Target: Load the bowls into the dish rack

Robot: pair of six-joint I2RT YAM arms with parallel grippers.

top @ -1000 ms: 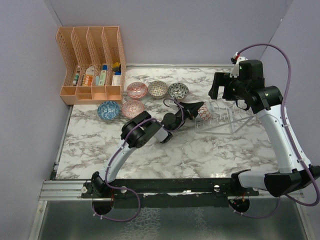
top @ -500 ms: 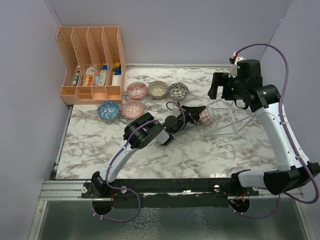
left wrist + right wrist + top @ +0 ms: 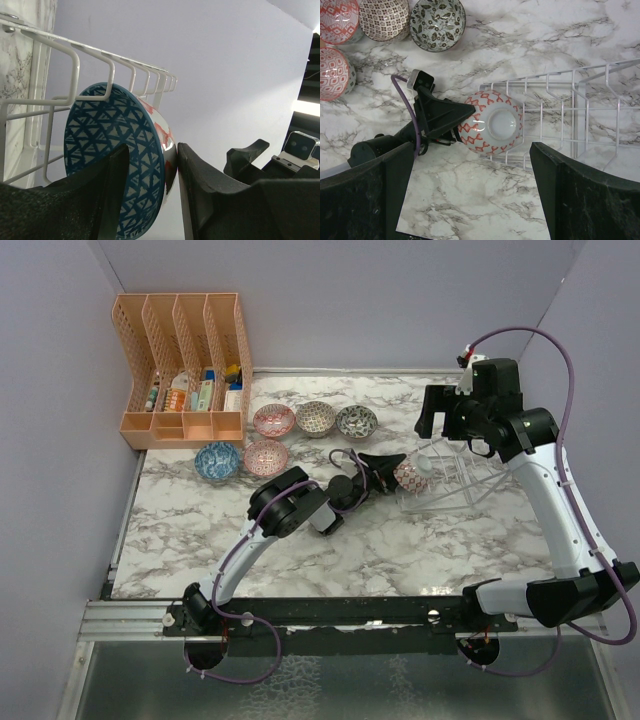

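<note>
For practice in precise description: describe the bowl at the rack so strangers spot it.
On the marble table, find the dish rack at right. At its left edge the left gripper is letting go of one bowl on edge. Unlike the five upright bowls, it has blue triangles inside, red marks outside.

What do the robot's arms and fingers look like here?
Both the left arm and right arm have white links, black joint housings and a purple cable looping alongside. The fingers are broad, matte black, with a grainy texture.
</note>
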